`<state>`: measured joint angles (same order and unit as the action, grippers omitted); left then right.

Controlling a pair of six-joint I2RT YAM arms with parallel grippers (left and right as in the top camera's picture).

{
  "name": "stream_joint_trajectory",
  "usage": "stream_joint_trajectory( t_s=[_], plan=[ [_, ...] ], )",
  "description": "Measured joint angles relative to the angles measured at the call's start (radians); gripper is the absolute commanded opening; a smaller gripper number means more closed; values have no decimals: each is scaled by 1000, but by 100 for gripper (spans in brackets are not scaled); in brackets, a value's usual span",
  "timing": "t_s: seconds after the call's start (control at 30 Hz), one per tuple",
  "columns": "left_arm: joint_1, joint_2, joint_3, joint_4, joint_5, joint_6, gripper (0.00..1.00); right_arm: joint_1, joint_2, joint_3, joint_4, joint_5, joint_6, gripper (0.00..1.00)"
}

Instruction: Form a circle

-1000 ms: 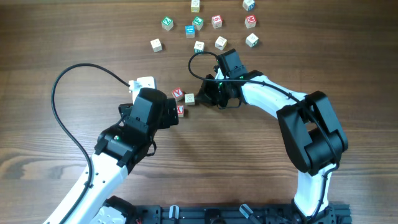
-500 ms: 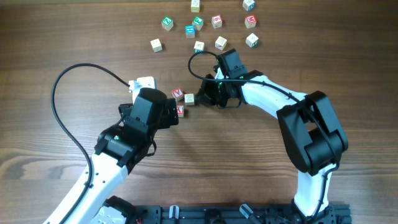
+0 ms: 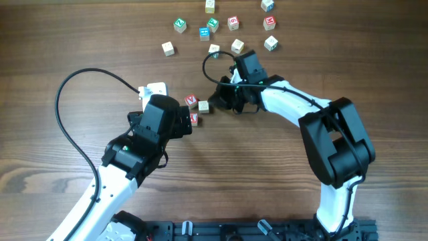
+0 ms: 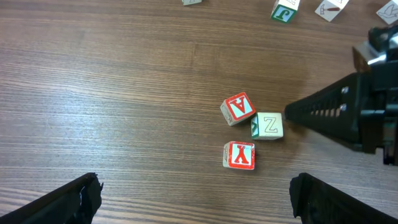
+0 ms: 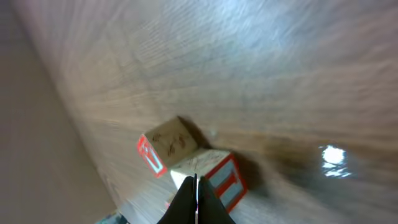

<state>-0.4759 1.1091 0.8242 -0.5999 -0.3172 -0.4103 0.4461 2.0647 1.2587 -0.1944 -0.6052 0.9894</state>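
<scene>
Pointing its pinched-shut tip just beside the pale cube (image 4: 268, 126), the right gripper (image 4: 288, 112) sat by the circle (image 4: 254, 127), three little cubes bunched close together. The left gripper (image 4: 196, 200) gaped wide, holding nothing.

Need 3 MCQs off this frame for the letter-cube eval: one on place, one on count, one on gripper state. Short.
1. Where does the right gripper point its tip?
A) at the pale Z cube
B) at the black cable
C) at the far loose cubes

2. Of the three cubes grouped there, how many show red print?
A) one
B) two
C) three

3. What state is the left gripper in?
A) shut on a cube
B) shut, empty
C) open, empty

Answers:
1 A: in the left wrist view the closed tip sits right at the Z cube's side.
2 B: only the red A cube and the lower red cube are red.
3 C: its fingers stand wide apart, with nothing between them.
</scene>
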Motion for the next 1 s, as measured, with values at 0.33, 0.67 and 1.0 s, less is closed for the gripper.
stream_joint_trajectory(
  t_s=[0.33, 0.67, 1.0],
  plan=[
    [0, 0, 0, 0, 0, 0, 100, -16, 0, -2, -100, 124, -48, 5],
    [0, 0, 0, 0, 0, 0, 100, 44, 0, -2, -87, 214, -52, 4],
    [0, 0, 0, 0, 0, 0, 100, 72, 0, -2, -66, 214, -36, 5]
  ],
)
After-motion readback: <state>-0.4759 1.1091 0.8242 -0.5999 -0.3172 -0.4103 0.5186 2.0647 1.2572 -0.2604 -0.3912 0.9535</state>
